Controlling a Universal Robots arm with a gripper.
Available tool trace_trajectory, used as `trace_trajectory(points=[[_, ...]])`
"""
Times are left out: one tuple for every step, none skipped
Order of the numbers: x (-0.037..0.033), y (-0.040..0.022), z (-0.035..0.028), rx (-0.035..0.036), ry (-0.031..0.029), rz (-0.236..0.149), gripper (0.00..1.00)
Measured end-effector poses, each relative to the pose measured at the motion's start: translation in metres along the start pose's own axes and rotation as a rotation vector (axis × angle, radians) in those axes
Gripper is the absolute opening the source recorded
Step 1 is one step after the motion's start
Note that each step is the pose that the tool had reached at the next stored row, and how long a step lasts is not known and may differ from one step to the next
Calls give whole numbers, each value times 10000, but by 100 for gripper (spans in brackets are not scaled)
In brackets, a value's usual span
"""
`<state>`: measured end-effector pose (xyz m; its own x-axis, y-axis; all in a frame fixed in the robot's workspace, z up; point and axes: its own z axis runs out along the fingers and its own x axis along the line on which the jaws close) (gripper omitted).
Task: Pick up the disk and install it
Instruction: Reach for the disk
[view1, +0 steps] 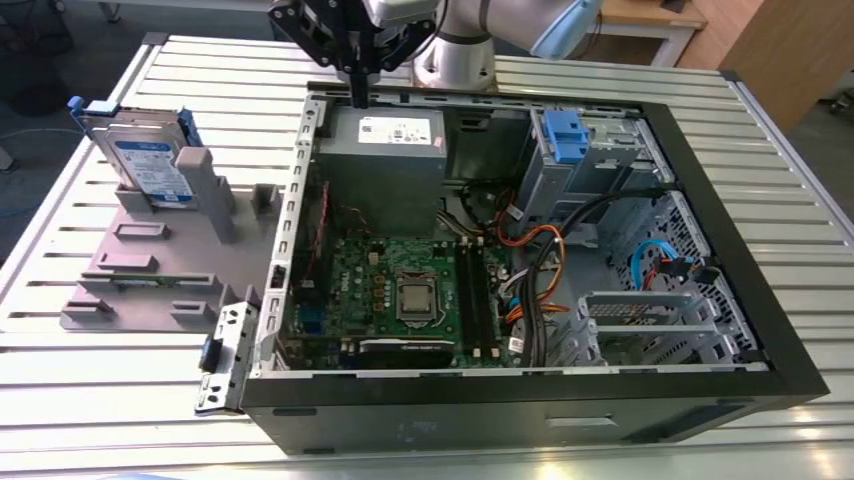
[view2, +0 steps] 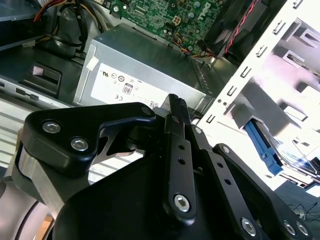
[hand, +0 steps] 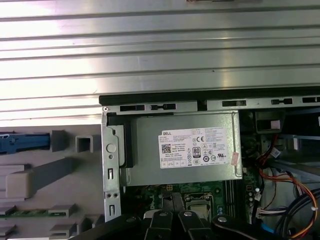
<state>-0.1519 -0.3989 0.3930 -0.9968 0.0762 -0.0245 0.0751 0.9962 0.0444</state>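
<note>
Zero steps done as things stand: the disk (view1: 144, 160) stands upright in the grey holder (view1: 147, 270) near the worktop's (view1: 94, 400) far corner on the exterior view's left, untouched. Claw (view1: 358, 100) clenched on nothing, hovering over the computer case's (view1: 534, 400) edge by the power supply (view1: 387, 150), well apart from the disk.

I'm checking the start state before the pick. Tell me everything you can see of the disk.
The disk is a flat silver-metal drive with a white-and-blue label, framed by blue plastic rails. It stands on edge in the grey slotted holder at the exterior view's left, outside the computer case. Only the holder touches it; the gripper hangs apart, over the case.
</note>
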Motion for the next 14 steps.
trace_trajectory(points=[[5,0,0,0,0,1,11],[9,-1,0,0,0,0,11],[11,-1,0,0,0,0,11],[12,-1,0,0,0,0,11],[14,-1,-1,1,1,0,11],[16,-1,0,0,1,1,11],[18,-1,-1,0,0,1,11],[20,-1,-1,0,0,0,11],[84,-6,-2,0,0,0,11],[150,-11,-4,1,1,0,11],[152,-11,-4,0,0,0,11],[154,-12,-4,0,0,0,11],[156,-12,-4,0,0,1,11],[158,-12,-4,0,0,0,11]])
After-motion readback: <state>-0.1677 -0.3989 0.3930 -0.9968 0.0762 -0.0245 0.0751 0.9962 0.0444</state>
